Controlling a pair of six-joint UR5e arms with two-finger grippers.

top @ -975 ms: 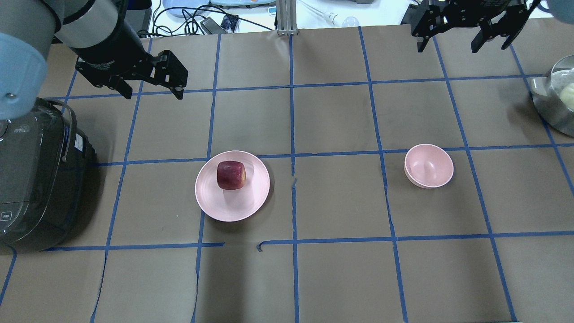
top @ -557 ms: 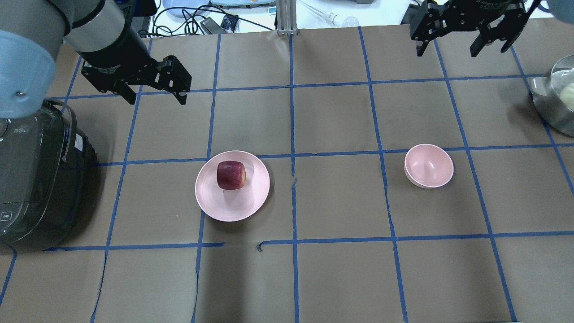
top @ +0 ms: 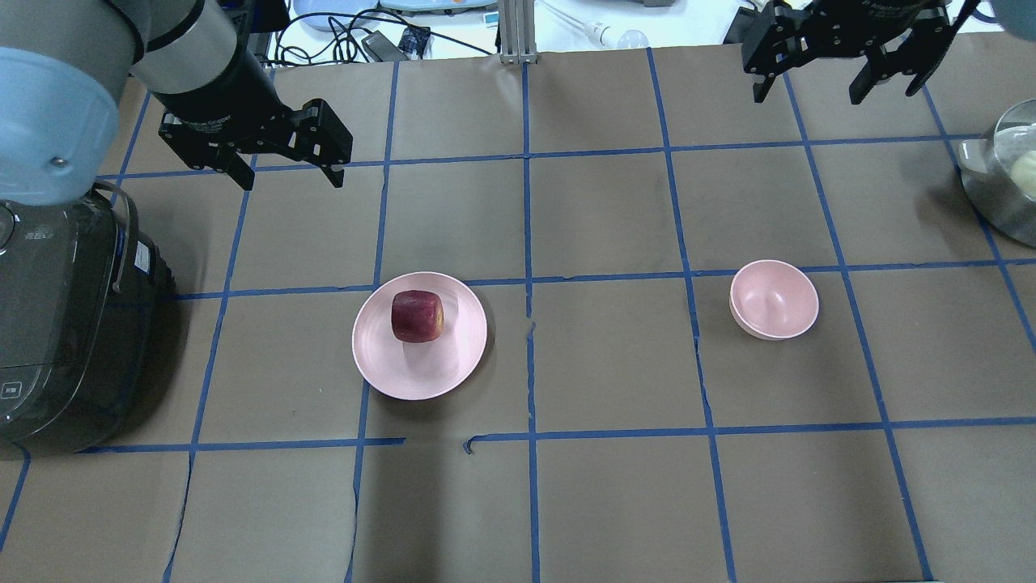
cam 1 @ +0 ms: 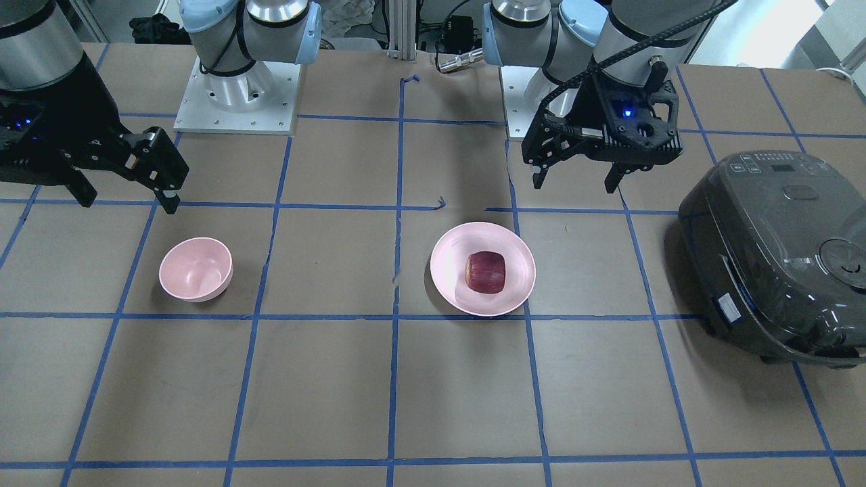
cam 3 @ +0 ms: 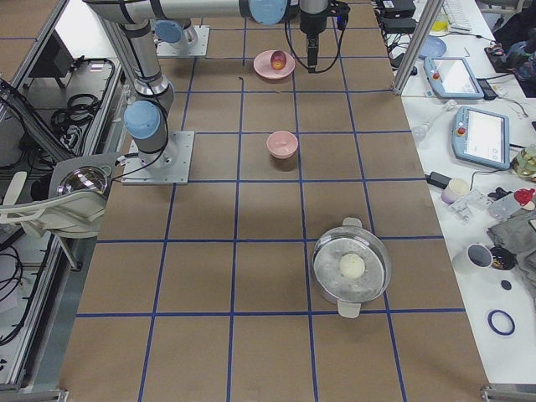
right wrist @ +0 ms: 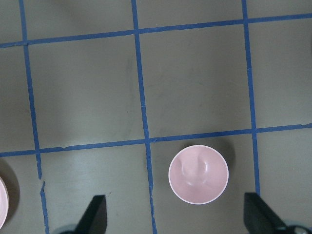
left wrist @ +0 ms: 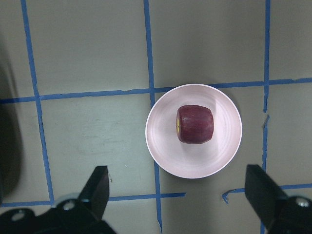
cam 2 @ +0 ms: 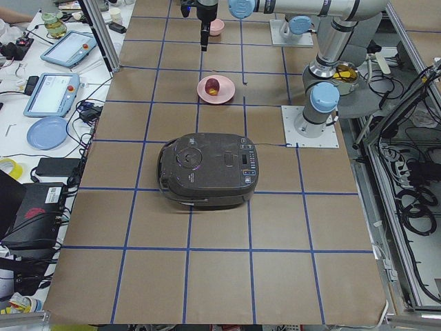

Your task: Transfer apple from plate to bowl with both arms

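The dark red apple (top: 418, 316) sits on the wide pink plate (top: 413, 368), left of the table's centre. It also shows in the left wrist view (left wrist: 195, 124) and the front view (cam 1: 486, 272). The small pink bowl (top: 774, 300) stands empty to the right and shows in the right wrist view (right wrist: 198, 174). My left gripper (top: 291, 180) is open and empty, hovering high, beyond and left of the plate. My right gripper (top: 807, 97) is open and empty, hovering high near the far edge, beyond the bowl.
A dark grey rice cooker (top: 65, 324) stands at the left edge of the table. A metal pot with a glass lid (top: 1008, 174) stands at the right edge. Cables and devices lie beyond the table's far edge.
My left gripper has barely moved. My right gripper has barely shifted. The apple, plate and bowl have not moved.
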